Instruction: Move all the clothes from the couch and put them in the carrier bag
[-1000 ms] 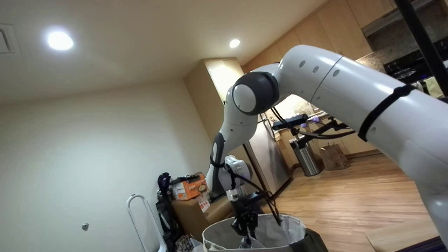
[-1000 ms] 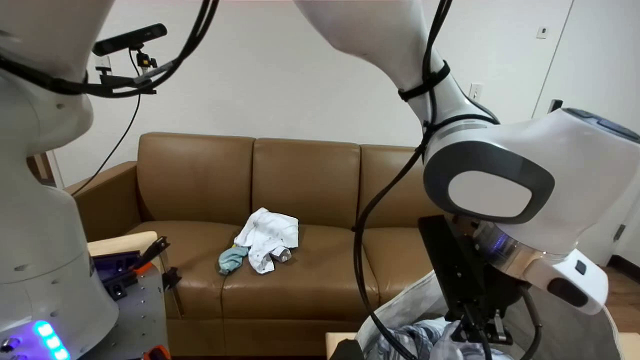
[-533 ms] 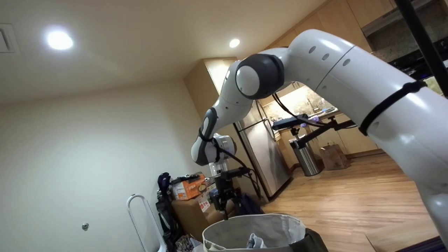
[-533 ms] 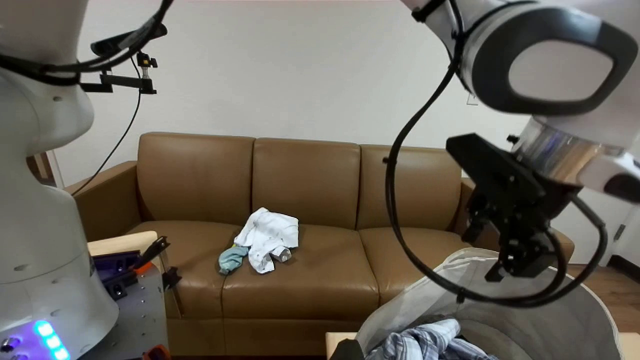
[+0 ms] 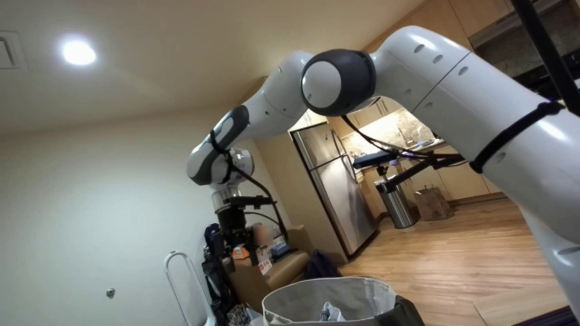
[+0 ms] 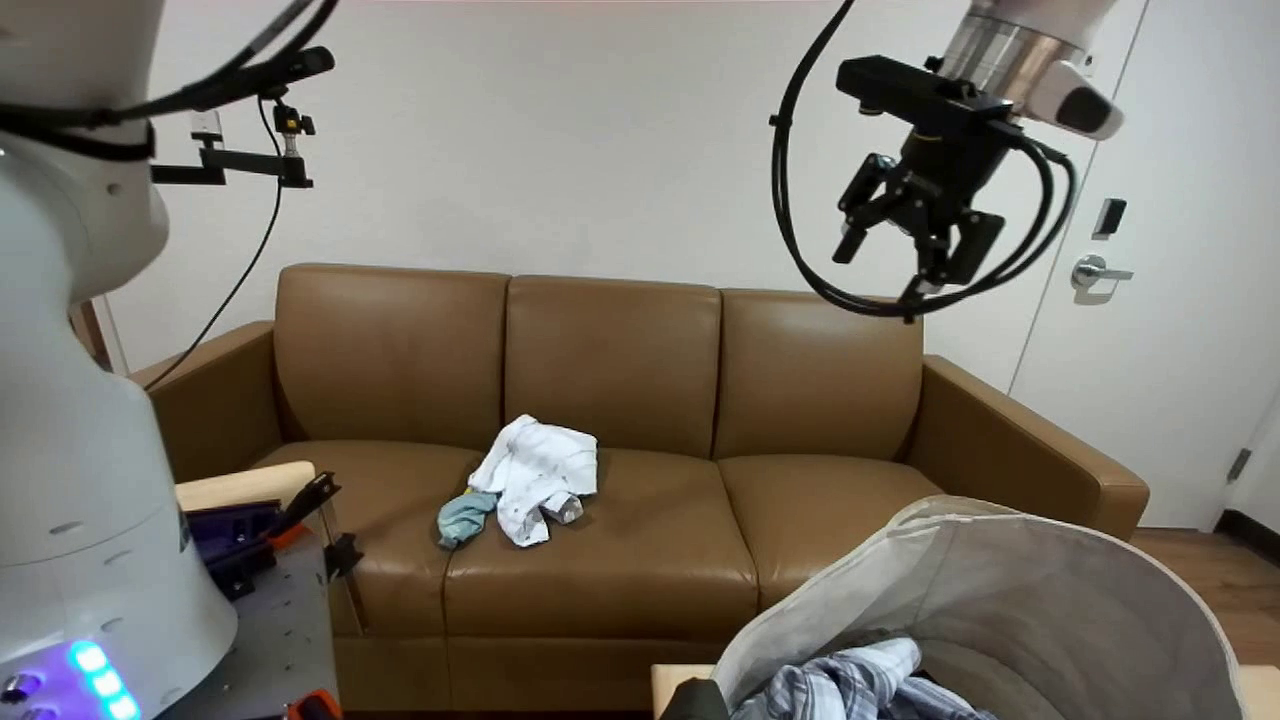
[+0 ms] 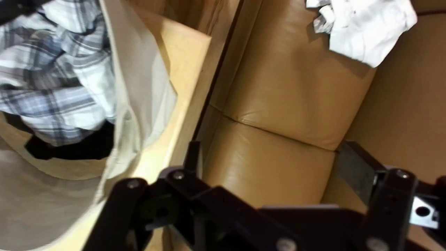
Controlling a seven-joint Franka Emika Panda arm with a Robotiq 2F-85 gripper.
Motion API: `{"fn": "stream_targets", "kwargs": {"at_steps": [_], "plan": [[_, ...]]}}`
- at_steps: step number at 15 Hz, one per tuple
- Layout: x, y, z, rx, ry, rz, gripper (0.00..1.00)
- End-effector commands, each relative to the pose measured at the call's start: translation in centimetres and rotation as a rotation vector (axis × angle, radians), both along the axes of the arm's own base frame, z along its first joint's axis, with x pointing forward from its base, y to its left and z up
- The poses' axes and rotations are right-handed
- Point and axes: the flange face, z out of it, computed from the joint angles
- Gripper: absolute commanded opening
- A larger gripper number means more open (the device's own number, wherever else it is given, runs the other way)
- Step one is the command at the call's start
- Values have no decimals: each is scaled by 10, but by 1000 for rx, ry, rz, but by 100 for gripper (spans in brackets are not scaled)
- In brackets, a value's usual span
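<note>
grey-blue cloth (image 7: 59,71) is stowed in the carrier bag (image 7: 139,69), wrist view's ten o'clock; the empty gripper (image 7: 273,158) is spread apart, presumably for white cloth (image 7: 369,31) at two o'clock.

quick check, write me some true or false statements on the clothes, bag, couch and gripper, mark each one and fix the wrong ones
1. The plaid cloth lies inside the carrier bag. True.
2. The white cloth and the blue-green cloth lie next to each other on the couch. True.
3. The carrier bag stands on the couch. False: it stands on a pale wooden surface in front of the couch.
4. The gripper is open. True.
5. The white cloth hangs from the gripper. False: the gripper is empty.
</note>
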Motion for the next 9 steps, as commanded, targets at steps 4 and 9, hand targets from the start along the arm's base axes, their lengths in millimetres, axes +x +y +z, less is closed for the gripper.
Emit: {"fn": "stream_targets", "kwargs": {"at_steps": [4,9], "plan": [[57,109,-75,100,105,236,100],[50,111,-101,132,179,212,100]]}}
